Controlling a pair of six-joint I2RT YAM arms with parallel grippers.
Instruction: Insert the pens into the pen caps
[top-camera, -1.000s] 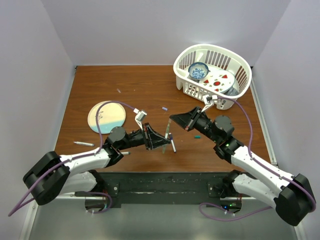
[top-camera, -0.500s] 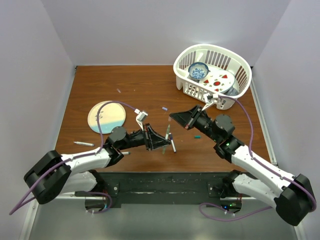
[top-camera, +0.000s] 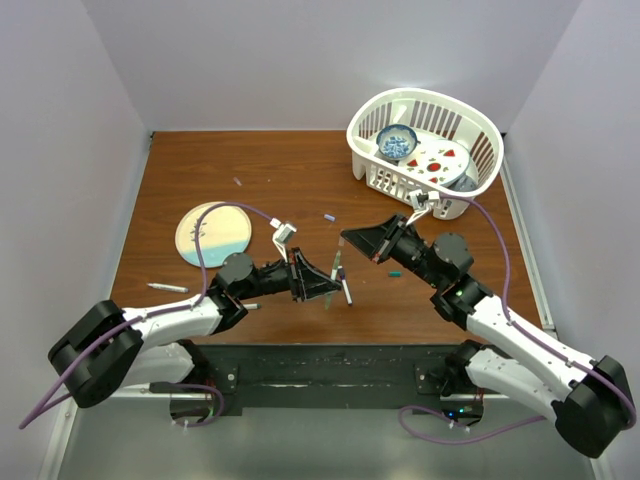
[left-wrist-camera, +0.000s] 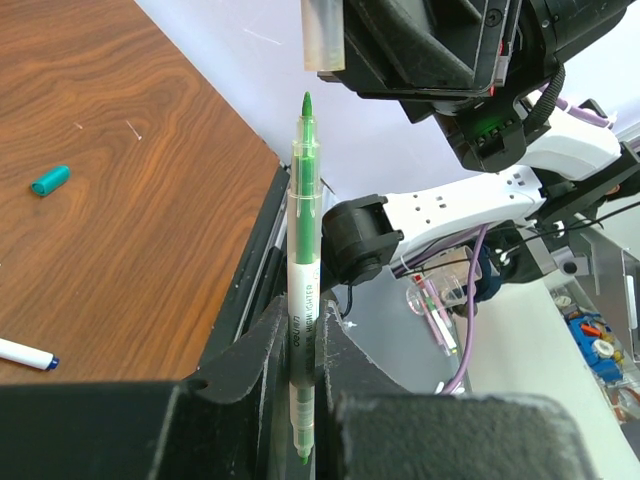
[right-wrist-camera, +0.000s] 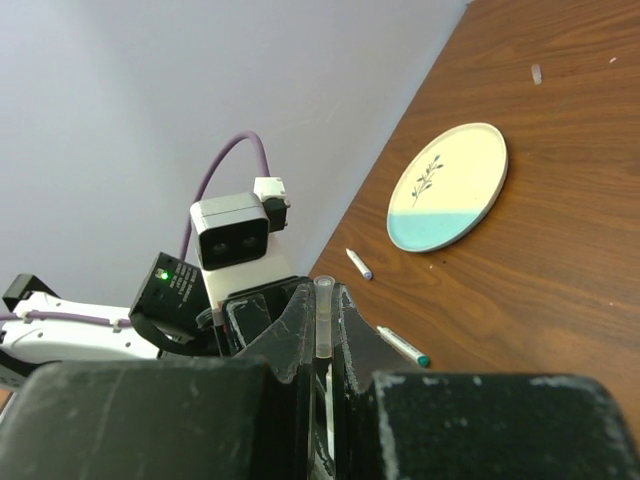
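My left gripper (top-camera: 322, 284) is shut on a green-tipped highlighter pen (left-wrist-camera: 304, 250) and holds it upright, tip up, above the table's front middle. My right gripper (top-camera: 350, 240) is shut on a clear, pale cap (right-wrist-camera: 323, 320). In the left wrist view this cap (left-wrist-camera: 322, 35) hangs just above the pen's tip with a small gap, slightly to its right. Loose pens lie on the table (top-camera: 167, 288), (top-camera: 346, 290). A teal cap (top-camera: 394, 271), a blue cap (top-camera: 329, 216) and a lavender cap (top-camera: 238, 182) lie on the wood.
A round cream and light-blue plate (top-camera: 213, 233) lies at the left. A white basket (top-camera: 470, 125) with dishes stands at the back right. Another pen (right-wrist-camera: 402, 346) lies near the left arm. Purple walls close in the table.
The right arm has shifted slightly to the right and its gripper with the cap has barely moved. The left gripper still holds the pen upright in nearly the same spot.
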